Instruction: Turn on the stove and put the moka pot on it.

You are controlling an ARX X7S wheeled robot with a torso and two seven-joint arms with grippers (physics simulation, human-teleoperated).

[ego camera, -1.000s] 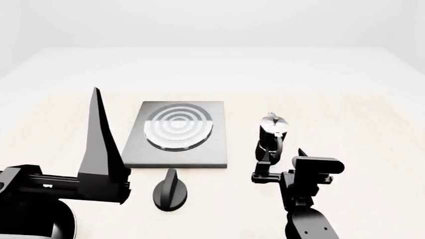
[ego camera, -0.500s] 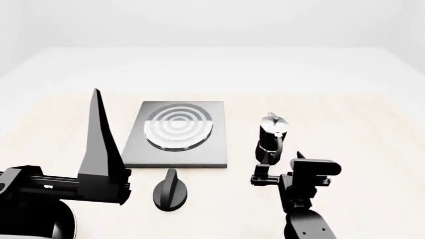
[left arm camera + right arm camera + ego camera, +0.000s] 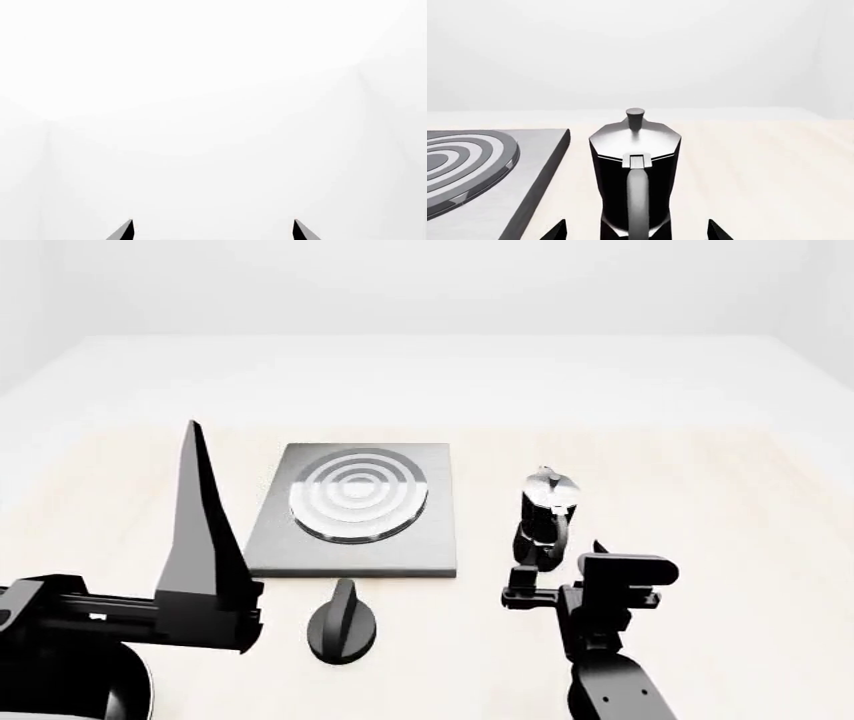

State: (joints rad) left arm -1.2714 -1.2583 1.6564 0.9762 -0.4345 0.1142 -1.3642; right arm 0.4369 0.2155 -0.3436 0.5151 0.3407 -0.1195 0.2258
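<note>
1. Moka pot (image 3: 635, 175) stood upright on the table (image 3: 694, 440), just right of the stove (image 3: 358, 510).
2. Right gripper (image 3: 635, 231) sat spread around its base, seemingly not touching.
3. Left gripper (image 3: 212, 231) was spread, pointing upward left of the stove.

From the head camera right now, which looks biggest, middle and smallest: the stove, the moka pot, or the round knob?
1. The stove looks biggest by far.
2. The moka pot and the knob look nearly alike. The knob sits nearer the camera, so I won't rank those two.

Head view high over stove (image 3: 358, 510); right wrist low, close behind moka pot (image 3: 635, 172), both shared.
</note>
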